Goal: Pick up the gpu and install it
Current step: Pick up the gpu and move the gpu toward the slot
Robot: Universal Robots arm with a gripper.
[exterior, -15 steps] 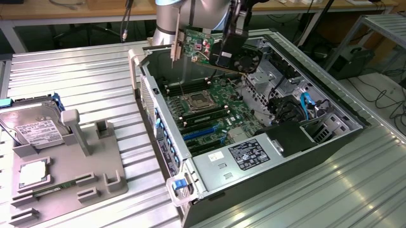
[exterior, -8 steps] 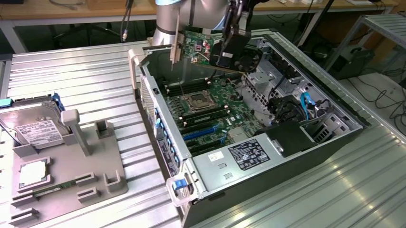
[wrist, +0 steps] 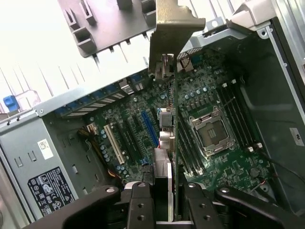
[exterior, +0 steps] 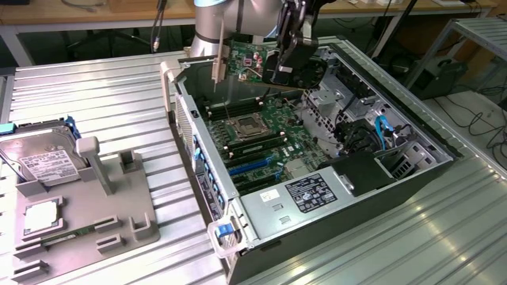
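- Gripper: fingers pinching the gpu, held above the open computer case.
- Motherboard: inside the case, directly beneath the card's edge.

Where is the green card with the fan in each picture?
Exterior view: the gpu hangs near the top middle, held in the hand above the open computer case.
Wrist view: the gpu runs edge-on down the middle, its silver bracket at the far end, the hand's fingers clamped on it.
Shared landmark: the square processor socket on the motherboard.
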